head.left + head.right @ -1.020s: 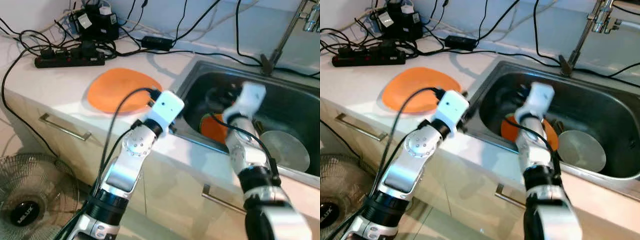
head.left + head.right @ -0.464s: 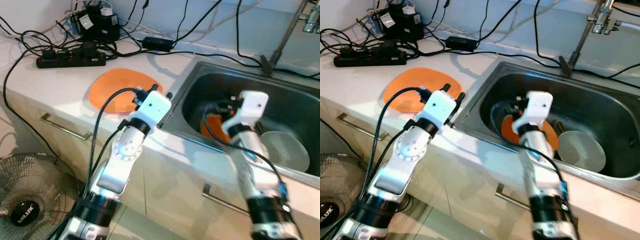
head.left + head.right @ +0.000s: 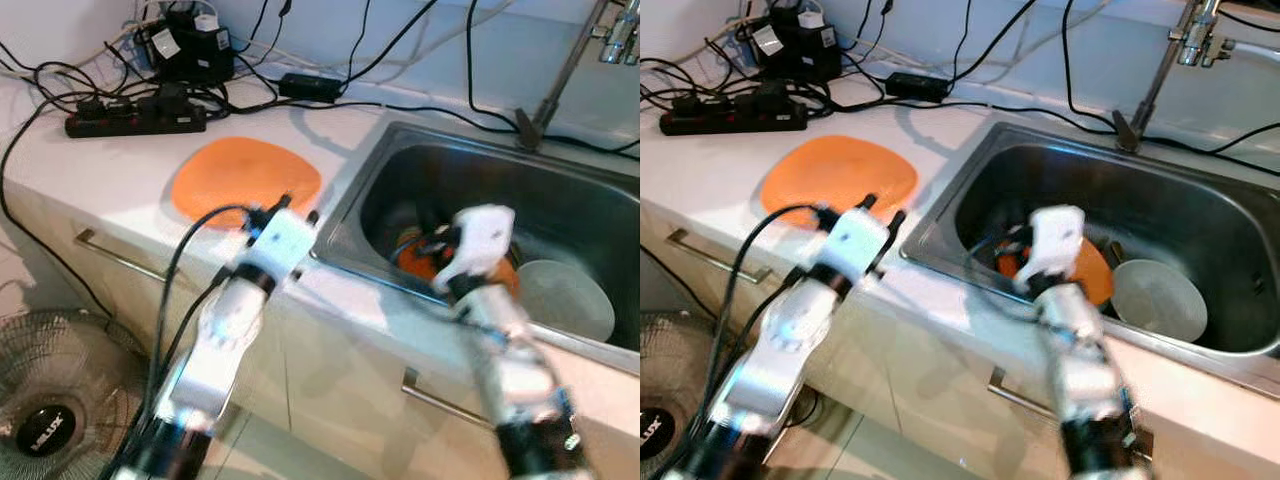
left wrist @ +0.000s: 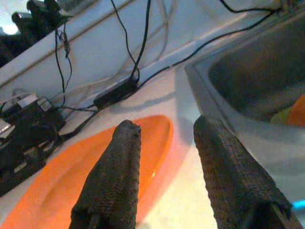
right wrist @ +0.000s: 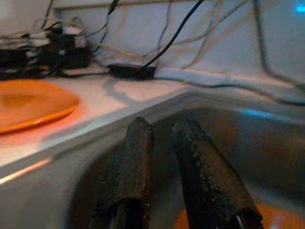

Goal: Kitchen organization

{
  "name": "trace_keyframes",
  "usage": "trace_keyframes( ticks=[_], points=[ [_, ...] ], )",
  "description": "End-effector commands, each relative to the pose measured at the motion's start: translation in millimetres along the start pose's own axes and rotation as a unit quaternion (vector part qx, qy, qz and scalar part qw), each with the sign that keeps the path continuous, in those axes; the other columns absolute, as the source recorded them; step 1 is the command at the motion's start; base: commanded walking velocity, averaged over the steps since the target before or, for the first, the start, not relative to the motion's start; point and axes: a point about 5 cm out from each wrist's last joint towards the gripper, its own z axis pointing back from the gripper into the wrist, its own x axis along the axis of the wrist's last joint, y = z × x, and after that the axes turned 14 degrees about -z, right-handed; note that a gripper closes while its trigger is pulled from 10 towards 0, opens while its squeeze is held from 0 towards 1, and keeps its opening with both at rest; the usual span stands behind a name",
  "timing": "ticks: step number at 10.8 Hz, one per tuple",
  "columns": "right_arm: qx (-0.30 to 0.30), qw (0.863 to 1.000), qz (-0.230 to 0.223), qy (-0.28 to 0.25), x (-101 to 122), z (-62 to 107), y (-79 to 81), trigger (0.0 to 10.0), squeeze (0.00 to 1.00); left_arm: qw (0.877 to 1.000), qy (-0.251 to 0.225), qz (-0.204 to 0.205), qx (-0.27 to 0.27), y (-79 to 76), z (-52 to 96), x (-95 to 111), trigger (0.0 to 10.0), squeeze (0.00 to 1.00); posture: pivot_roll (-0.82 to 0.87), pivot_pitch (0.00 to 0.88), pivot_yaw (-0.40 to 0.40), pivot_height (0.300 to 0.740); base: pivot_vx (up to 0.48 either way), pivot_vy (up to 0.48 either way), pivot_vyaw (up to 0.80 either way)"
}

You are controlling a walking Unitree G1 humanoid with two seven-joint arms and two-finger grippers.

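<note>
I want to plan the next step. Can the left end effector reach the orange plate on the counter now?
Probably yes. The left end effector sits at the counter edge, fingers apart, pointing at the orange plate. Nothing lies between them; the cables and power strip lie behind the plate.

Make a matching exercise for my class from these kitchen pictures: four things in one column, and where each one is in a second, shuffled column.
Things
1. orange plate
2. grey bowl
3. power strip
4. fan

Places
A. on the floor in front of the cabinets
B. inside the sink, at its right
C. flat on the counter, just left of the sink
D. at the back of the counter among black cables

Pairs: 1-C, 2-B, 3-D, 4-A
</note>
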Motion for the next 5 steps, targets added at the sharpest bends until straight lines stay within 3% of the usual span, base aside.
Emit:
trace_keyframes(
  ticks=[1,2,3,4,5],
  points=[
    [0.011,1.000,-0.003,-0.010,2,1.1,9.2,10.0,0.00,1.000,-0.002,-0.009,0.015,8.6,3.0,2,10.0,0.00,0.10,0.076,-0.014,0.740,0.000,0.000,0.00],
    [0.011,1.000,-0.014,-0.007,-1,0.7,15.7,10.0,0.00,0.999,-0.005,-0.028,0.016,12.2,3.9,2,10.0,0.00,0.11,0.078,-0.016,0.740,0.000,0.000,0.00],
    [0.007,1.000,-0.023,-0.003,-5,-0.7,21.9,10.0,0.00,0.998,0.002,-0.067,0.009,16.3,5.0,0,10.0,0.91,0.11,0.079,-0.016,0.740,0.000,0.000,0.00],
    [0.005,0.999,-0.035,-0.002,-7,-0.7,25.7,10.0,0.00,0.994,0.016,-0.112,0.002,20.5,6.7,-4,10.0,1.00,0.12,0.082,-0.017,0.740,0.000,0.000,0.00],
    [0.008,0.999,-0.040,0.002,-9,-0.3,30.3,10.0,0.00,0.988,0.032,-0.150,-0.003,25.9,8.5,-9,10.0,1.00,0.12,0.084,-0.017,0.740,0.000,0.000,0.00]
  ],
)
